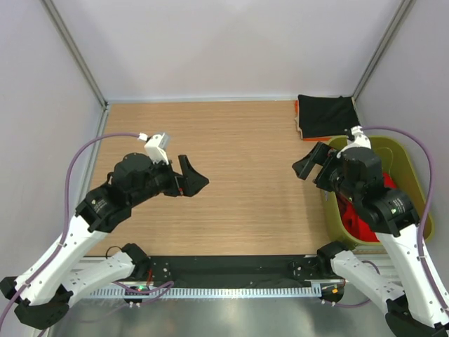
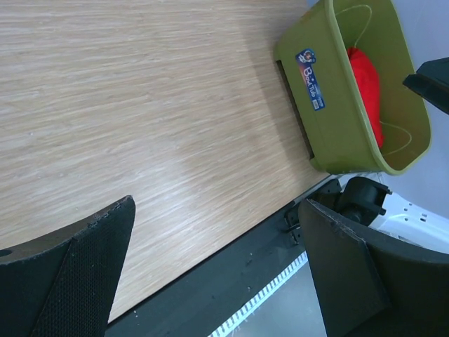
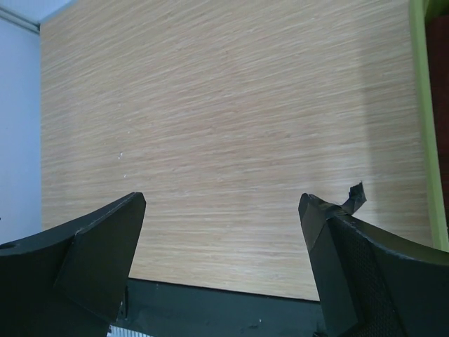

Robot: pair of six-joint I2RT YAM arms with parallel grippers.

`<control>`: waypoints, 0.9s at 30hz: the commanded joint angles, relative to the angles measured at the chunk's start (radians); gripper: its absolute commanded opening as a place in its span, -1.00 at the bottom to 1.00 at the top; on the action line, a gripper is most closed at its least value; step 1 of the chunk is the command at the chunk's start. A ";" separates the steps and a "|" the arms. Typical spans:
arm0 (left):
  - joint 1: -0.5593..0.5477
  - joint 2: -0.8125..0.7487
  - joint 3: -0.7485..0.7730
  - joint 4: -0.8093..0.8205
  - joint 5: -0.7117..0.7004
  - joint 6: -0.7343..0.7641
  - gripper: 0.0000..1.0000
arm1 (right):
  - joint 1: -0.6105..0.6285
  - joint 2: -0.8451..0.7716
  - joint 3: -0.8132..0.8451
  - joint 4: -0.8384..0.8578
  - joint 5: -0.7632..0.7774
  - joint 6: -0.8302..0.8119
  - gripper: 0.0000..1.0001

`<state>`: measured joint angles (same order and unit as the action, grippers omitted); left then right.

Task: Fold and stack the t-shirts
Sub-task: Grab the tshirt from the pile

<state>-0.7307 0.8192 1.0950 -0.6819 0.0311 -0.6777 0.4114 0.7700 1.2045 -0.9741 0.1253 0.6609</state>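
Currently: black shirt [image 1: 324, 116] is lying folded just beyond basket [image 1: 405, 145], an unclear reddish edge [image 1: 297, 114] showing beside it. Red shirt [image 1: 354, 217] is sitting inside basket, half hidden by right arm. Left gripper [image 1: 195, 179] and right gripper [image 1: 310, 163] are hanging spread wide, empty.

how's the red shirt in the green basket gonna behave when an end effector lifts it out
Probably floppy: the red shirt lies bunched in the basket, so it should sag and unfurl from one pinch. Likely light: it is soft crumpled cloth. It may drag over the rim rather than lift cleanly.
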 commanded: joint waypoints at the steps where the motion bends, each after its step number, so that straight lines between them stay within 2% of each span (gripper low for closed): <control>1: 0.004 -0.018 -0.009 0.021 0.013 0.001 1.00 | 0.004 -0.011 0.040 -0.006 0.080 0.009 0.99; 2: 0.004 -0.017 -0.006 0.016 0.012 0.004 1.00 | 0.003 0.003 0.041 -0.018 0.105 0.006 0.99; 5: 0.004 -0.011 -0.006 0.005 0.004 0.007 1.00 | 0.003 0.072 0.078 -0.113 0.320 0.011 0.97; 6: 0.004 -0.006 -0.004 0.015 0.007 0.006 1.00 | 0.004 0.144 0.104 -0.147 0.470 0.005 0.97; 9: 0.004 0.035 0.031 0.016 0.073 0.012 1.00 | -0.005 0.277 0.205 -0.268 0.704 0.035 0.96; 10: 0.004 0.047 0.051 0.010 0.084 0.029 0.99 | -0.011 0.299 0.234 -0.325 0.850 0.069 0.95; 12: 0.004 0.086 0.087 -0.031 0.073 0.052 1.00 | -0.066 0.342 0.231 -0.327 0.928 0.082 0.88; 15: 0.004 0.110 0.085 -0.057 0.024 0.066 0.99 | -0.195 0.373 0.184 -0.259 0.887 0.024 0.78; 16: 0.004 0.116 0.071 -0.057 0.024 0.061 0.99 | -0.308 0.382 0.162 -0.200 0.820 0.004 0.60; 18: 0.004 0.123 0.054 -0.050 0.039 0.021 1.00 | -0.399 0.380 0.098 -0.135 0.752 -0.059 0.43; 19: 0.004 0.123 0.031 -0.030 0.050 0.009 0.99 | -0.515 0.394 0.083 -0.105 0.728 -0.069 0.41; 22: 0.004 0.118 -0.006 -0.005 0.061 -0.020 0.99 | -0.621 0.416 0.005 -0.040 0.672 -0.078 0.41; 23: 0.004 0.120 -0.009 -0.007 0.052 -0.023 0.99 | -0.684 0.429 -0.023 -0.014 0.631 -0.076 0.40; 27: 0.004 0.155 0.031 -0.054 0.009 -0.002 0.97 | -0.790 0.475 -0.161 0.121 0.469 -0.069 0.36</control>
<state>-0.7307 0.9600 1.0920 -0.7307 0.0658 -0.6815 -0.3302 1.2156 1.1046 -0.9962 0.7227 0.5972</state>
